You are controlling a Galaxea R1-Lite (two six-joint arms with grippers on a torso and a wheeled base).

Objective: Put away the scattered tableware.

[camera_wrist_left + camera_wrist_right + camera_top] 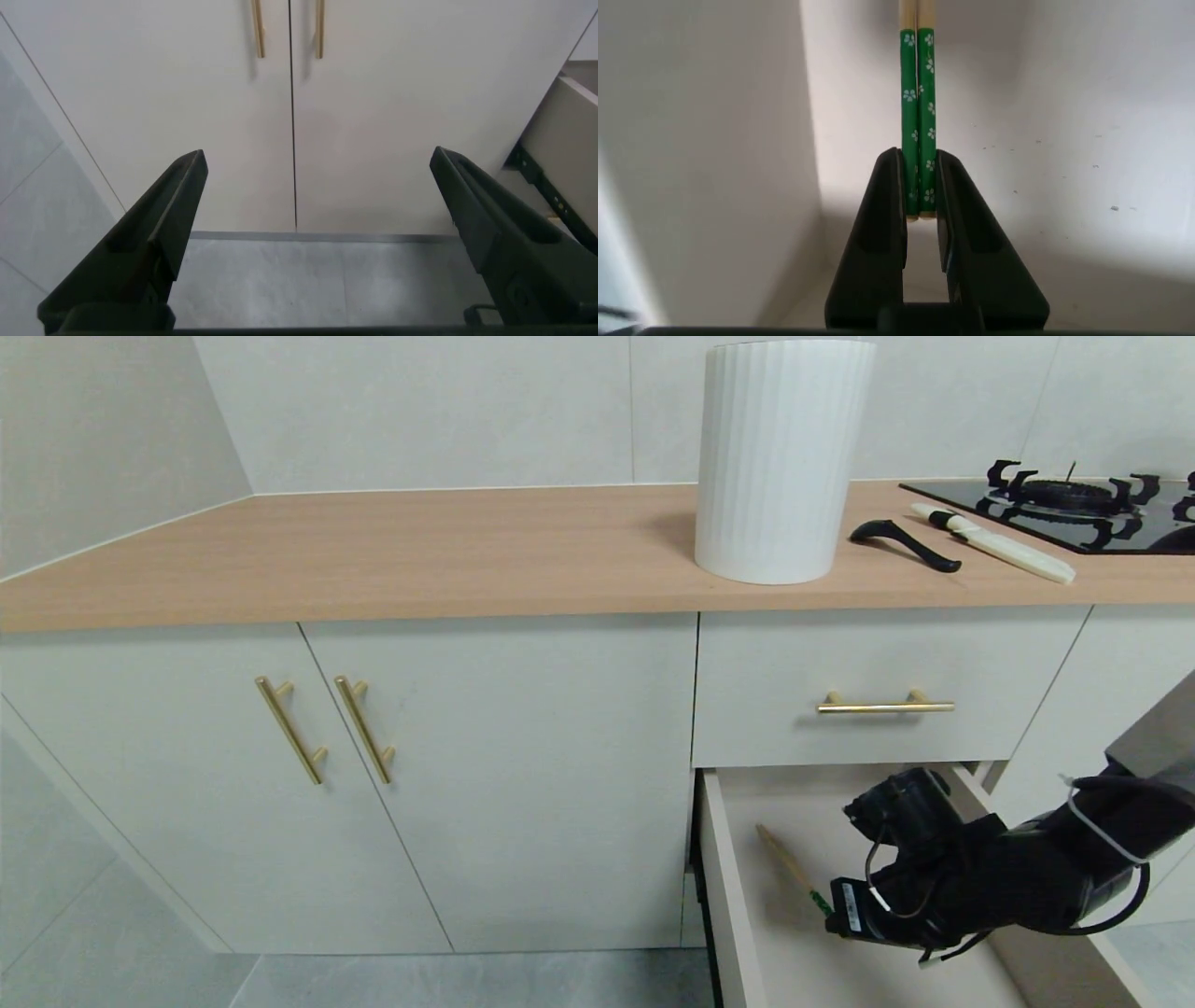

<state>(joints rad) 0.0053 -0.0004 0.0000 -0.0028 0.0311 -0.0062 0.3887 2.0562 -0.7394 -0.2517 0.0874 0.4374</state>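
Running beneath tiled wall (420, 411), wooden countertop (373, 551), white canister (780, 457), chopsticks (791, 868) in open drawer (794, 952)

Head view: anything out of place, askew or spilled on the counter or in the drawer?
Two utensils lie loose on the countertop beside the white container: a black tool and a white knife. The lower drawer stands open, the right hand shut on chopsticks in it. Nothing spilled.

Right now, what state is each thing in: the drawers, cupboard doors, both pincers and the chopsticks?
lower drawer: pulled open
upper drawer: shut
cupboard doors: both shut
left pincer: open, empty
right pincer: shut on the chopsticks
chopsticks: gripped at the green end, within the lower drawer
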